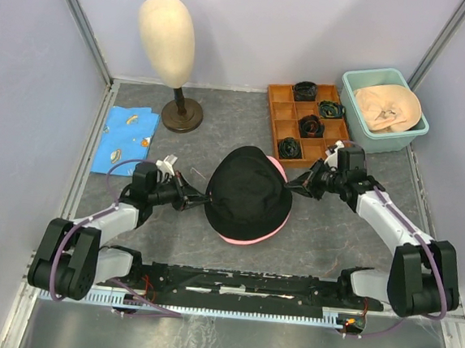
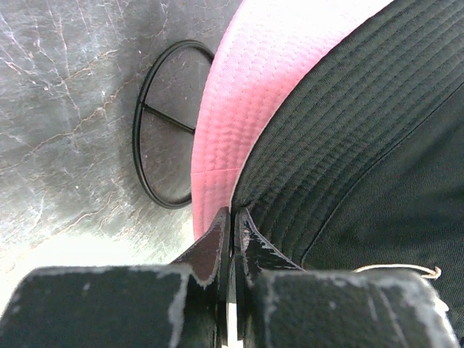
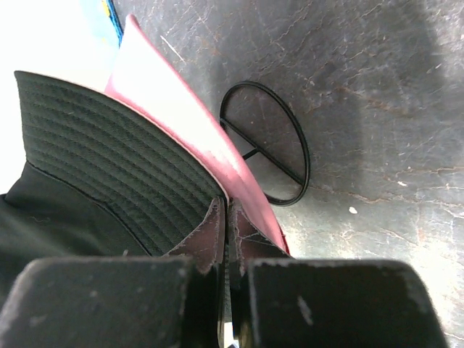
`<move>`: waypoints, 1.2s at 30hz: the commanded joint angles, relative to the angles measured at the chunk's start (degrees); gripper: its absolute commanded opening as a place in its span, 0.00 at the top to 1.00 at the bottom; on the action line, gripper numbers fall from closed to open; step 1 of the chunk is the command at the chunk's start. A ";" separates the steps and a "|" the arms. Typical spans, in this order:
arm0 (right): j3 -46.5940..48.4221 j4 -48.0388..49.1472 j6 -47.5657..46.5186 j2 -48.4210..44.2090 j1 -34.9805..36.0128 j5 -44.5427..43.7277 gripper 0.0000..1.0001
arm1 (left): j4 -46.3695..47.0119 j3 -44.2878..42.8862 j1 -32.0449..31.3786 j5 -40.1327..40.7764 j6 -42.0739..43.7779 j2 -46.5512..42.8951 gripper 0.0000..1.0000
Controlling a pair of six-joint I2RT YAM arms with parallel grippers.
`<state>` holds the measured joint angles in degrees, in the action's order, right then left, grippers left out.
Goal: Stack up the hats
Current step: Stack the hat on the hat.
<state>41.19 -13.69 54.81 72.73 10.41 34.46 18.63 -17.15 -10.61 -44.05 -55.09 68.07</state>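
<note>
On the grey table [image 1: 219,136], the left gripper [image 1: 200,198] is seen with jaws pressed together on the left brim of the black hat [image 1: 247,193]. The black hat is laid over the pink hat [image 1: 247,240] at the table's middle. The right gripper [image 1: 293,183] is likewise clamped on the black hat's right brim. At far right, a beige hat [image 1: 387,106] is held in a teal tub [image 1: 386,143].

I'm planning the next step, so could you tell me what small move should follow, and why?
Probably open both grippers: the left gripper and right gripper each pinch the brim of the black hat, which already appears to sit over the pink hat.
</note>
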 commanded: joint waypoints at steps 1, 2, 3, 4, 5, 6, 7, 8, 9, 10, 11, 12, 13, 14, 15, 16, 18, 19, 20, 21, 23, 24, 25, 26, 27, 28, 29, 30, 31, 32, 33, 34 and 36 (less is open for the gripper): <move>1.73 -4.40 -4.80 4.12 -1.37 -11.40 1.00 | -9.11 -1.19 0.20 4.76 5.92 2.58 0.97; 2.05 -4.31 -4.74 4.98 -1.44 -11.49 1.00 | -9.37 -1.69 0.24 4.65 6.34 3.01 0.97; 2.32 -4.10 -4.59 5.74 -1.45 -11.64 1.00 | -9.61 -2.16 0.23 4.41 6.58 3.44 0.97; 2.70 -4.18 -4.60 6.58 -1.45 -11.83 1.00 | -10.22 -2.79 0.22 4.40 7.07 3.85 0.97; 3.20 -4.42 -4.72 7.45 -1.49 -12.13 1.00 | -10.77 -3.19 0.23 4.35 7.52 4.14 0.97; 3.72 -4.78 -5.11 8.22 -1.52 -12.33 1.00 | -11.06 -3.42 0.23 4.27 7.94 4.31 0.97; 4.21 -5.11 -5.48 8.98 -1.46 -12.55 1.00 | -11.79 -3.75 0.28 4.54 8.57 4.46 0.97; 4.63 -5.76 -6.00 9.91 -1.50 -12.91 1.00 | -12.48 -3.96 0.20 4.86 9.09 4.63 0.97; 5.02 -6.48 -6.63 10.57 -1.46 -13.36 1.00 | -12.76 -4.00 0.28 5.00 9.38 4.92 0.97; 5.19 -6.84 -7.06 11.20 -1.47 -13.66 1.00 | -13.23 -4.15 0.27 5.30 9.65 5.35 0.97; 5.36 -7.22 -7.46 11.72 -1.50 -13.81 1.00 | -13.38 -4.20 0.32 5.40 9.89 5.84 0.97; 5.39 -7.42 -7.62 12.11 -1.47 -13.88 1.00 | -13.20 -4.09 0.25 5.32 9.87 6.27 0.97; 5.37 -7.63 -7.81 12.37 -1.39 -13.93 1.00 | -13.04 -4.07 0.23 5.22 9.83 6.60 0.97; 5.43 -7.98 -8.13 12.51 -1.37 -14.04 1.00 | -13.07 -4.13 0.24 5.28 9.86 6.77 0.97; 5.53 -8.45 -8.56 12.48 -1.36 -14.25 1.00 | -13.02 -4.12 0.31 5.37 9.90 6.76 0.97; 5.97 -9.21 -9.19 12.44 -1.36 -14.55 1.00 | -13.08 -4.09 0.30 5.57 9.91 6.68 0.97; 7.07 -10.60 -10.52 12.36 -1.29 -15.37 1.00 | -13.18 -3.97 0.25 5.65 9.98 6.41 0.97; 7.44 -11.81 -11.28 12.47 -1.22 -16.06 1.00 | -13.38 -3.72 0.31 5.76 10.02 6.31 0.97; 8.45 -12.96 -12.09 12.70 -0.97 -16.81 1.00 | -13.96 -3.60 0.24 6.28 10.13 6.16 0.97; 8.95 -13.61 -12.75 12.94 -0.83 -17.15 1.00 | -14.23 -3.43 0.26 6.50 10.44 6.26 0.97; 9.64 -15.16 -13.49 13.51 -0.39 -18.35 1.00 | -14.07 -2.73 0.26 6.52 10.32 6.41 0.97; 9.96 -15.68 -14.01 13.76 0.08 -18.69 1.00 | -14.06 -2.37 0.23 6.66 10.08 6.40 0.97; 10.75 -17.26 -14.64 14.24 1.04 -20.40 1.00 | -14.21 -2.22 0.19 6.65 9.85 6.30 0.97; 11.10 -17.80 -14.99 14.45 1.24 -21.06 1.00 | -14.23 -2.20 0.18 6.56 9.83 6.18 0.97; 11.60 -18.63 -15.48 14.85 2.19 -21.99 1.00 | -14.24 -2.23 0.26 6.53 9.56 5.74 0.97; 12.20 -19.45 -15.94 15.33 2.86 -23.12 1.00 | -14.30 -2.30 0.24 6.52 9.39 5.18 0.97; 12.66 -19.98 -16.23 15.89 3.53 -23.88 1.00 | -14.55 -2.42 0.25 6.59 9.23 4.42 0.97; 12.95 -20.38 -16.30 16.28 4.26 -24.52 1.00 | -15.04 -2.66 0.23 6.75 9.15 3.71 0.97; 13.17 -20.48 -16.31 16.60 4.88 -24.83 1.00 | -15.76 -2.83 0.18 6.97 9.18 2.83 0.97; 13.35 -20.42 -16.27 16.87 5.36 -25.27 1.00 | -16.34 -3.10 0.29 7.16 9.32 2.13 0.97; 13.46 -20.37 -16.16 17.03 5.66 -25.43 1.00 | -16.81 -3.20 0.31 7.41 9.48 1.60 0.97; 13.40 -20.29 -16.14 17.22 5.86 -25.88 1.00 | -17.59 -3.32 0.25 7.68 9.77 1.39 0.97; 13.31 -20.28 -16.54 17.42 5.93 -26.48 1.00 | -17.67 -3.13 0.27 7.60 10.00 1.64 0.97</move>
<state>55.99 -28.42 43.46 87.05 16.97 25.30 9.02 -21.76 -10.74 -43.53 -50.06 69.25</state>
